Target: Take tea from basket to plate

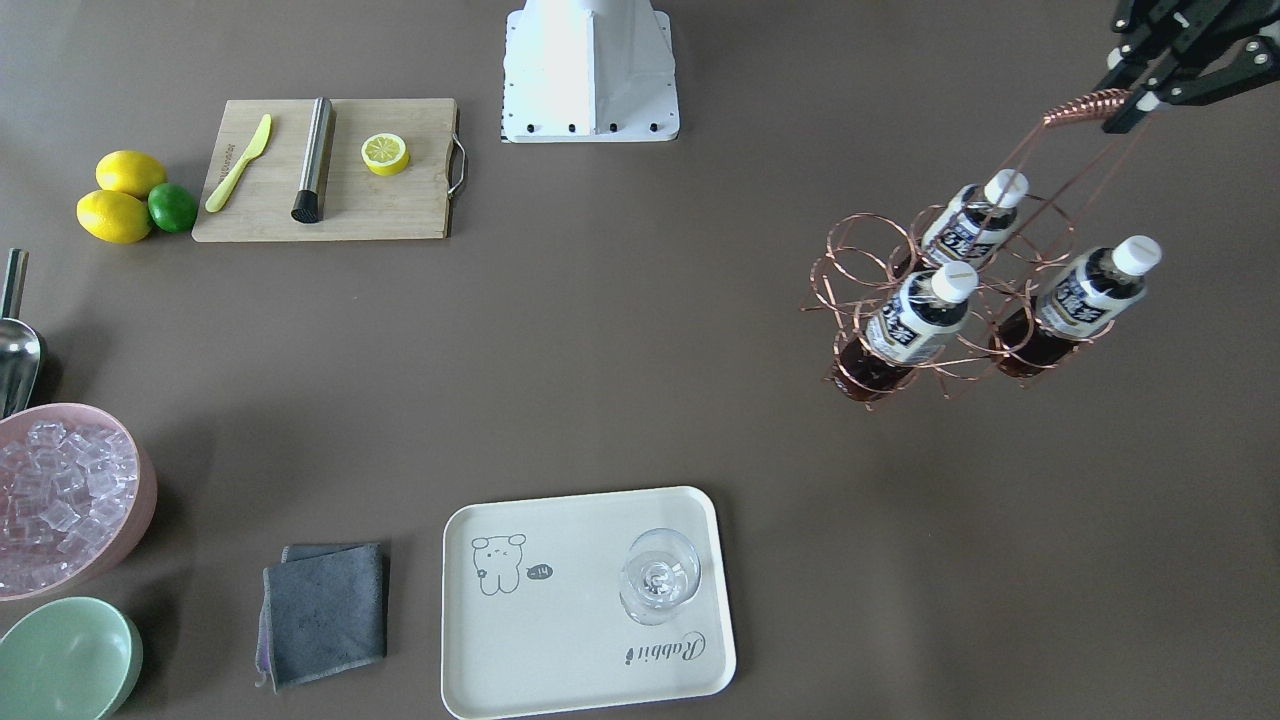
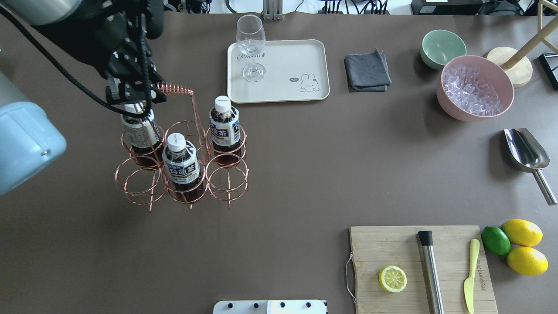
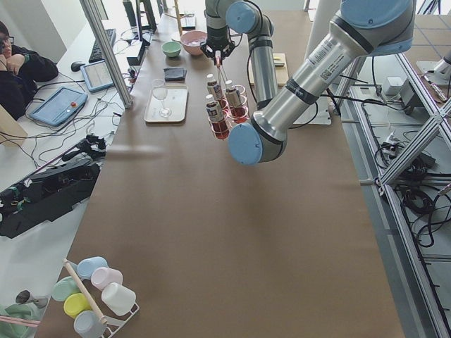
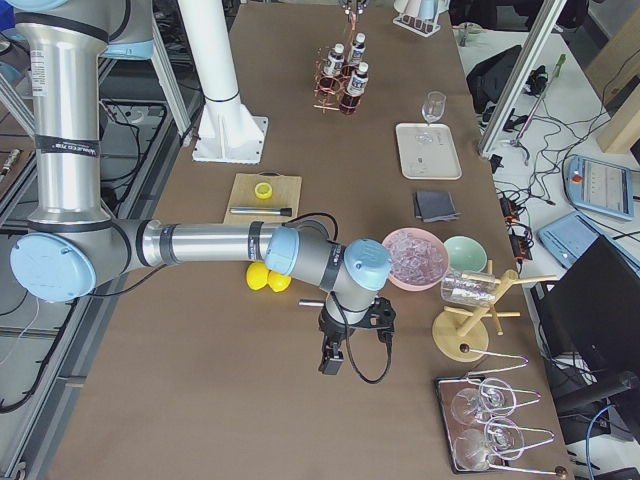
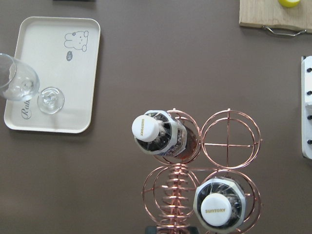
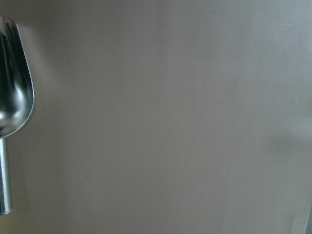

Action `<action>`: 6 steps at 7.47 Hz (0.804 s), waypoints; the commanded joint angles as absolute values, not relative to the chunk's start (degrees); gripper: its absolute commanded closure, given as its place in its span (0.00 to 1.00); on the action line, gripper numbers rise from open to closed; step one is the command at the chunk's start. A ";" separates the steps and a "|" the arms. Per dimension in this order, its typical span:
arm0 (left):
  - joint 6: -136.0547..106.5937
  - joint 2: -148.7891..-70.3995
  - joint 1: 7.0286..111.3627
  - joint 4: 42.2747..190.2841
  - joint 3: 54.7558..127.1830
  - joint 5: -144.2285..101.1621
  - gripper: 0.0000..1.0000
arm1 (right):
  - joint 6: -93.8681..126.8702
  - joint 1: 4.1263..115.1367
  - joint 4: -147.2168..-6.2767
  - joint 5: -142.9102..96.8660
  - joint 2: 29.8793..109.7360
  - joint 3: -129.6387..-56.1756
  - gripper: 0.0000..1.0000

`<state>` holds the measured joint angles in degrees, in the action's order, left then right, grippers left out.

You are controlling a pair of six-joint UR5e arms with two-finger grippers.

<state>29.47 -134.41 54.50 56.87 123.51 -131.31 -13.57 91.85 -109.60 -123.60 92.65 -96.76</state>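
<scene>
The copper wire basket (image 2: 227, 179) is at the table's left with three tea bottles in its cells: one (image 2: 223, 124), one (image 2: 181, 163) and one (image 2: 139, 131) partly under my left gripper (image 2: 140, 93). That gripper is shut on the basket's coiled handle (image 1: 1085, 103). The basket hangs in the air, well above the table. The cream plate (image 2: 287, 61) lies at the far middle with a clear glass (image 2: 251, 48) on it. The left wrist view shows two bottle caps (image 5: 146, 127) and the plate (image 5: 48, 73). My right gripper (image 4: 333, 362) shows only far off; I cannot tell its state.
A grey cloth (image 2: 366, 72), a green bowl (image 2: 442, 46) and a pink bowl of ice (image 2: 473, 87) stand right of the plate. A metal scoop (image 2: 527, 152) lies at the right edge. A cutting board (image 2: 418, 261) with lemon half, muddler and knife is near right, citrus (image 2: 521, 244) beside it.
</scene>
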 commanded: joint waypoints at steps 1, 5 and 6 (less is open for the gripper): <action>22.16 -138.33 48.35 64.94 117.44 -128.67 1.00 | -12.49 91.85 -109.69 -122.87 92.37 -97.29 0.00; 15.58 -146.94 41.51 65.13 110.40 -123.06 1.00 | -12.48 91.85 -109.69 -122.87 92.37 -97.03 0.00; 15.21 -147.13 40.09 65.39 110.22 -122.09 1.00 | -12.48 91.85 -109.69 -122.87 92.46 -96.94 0.00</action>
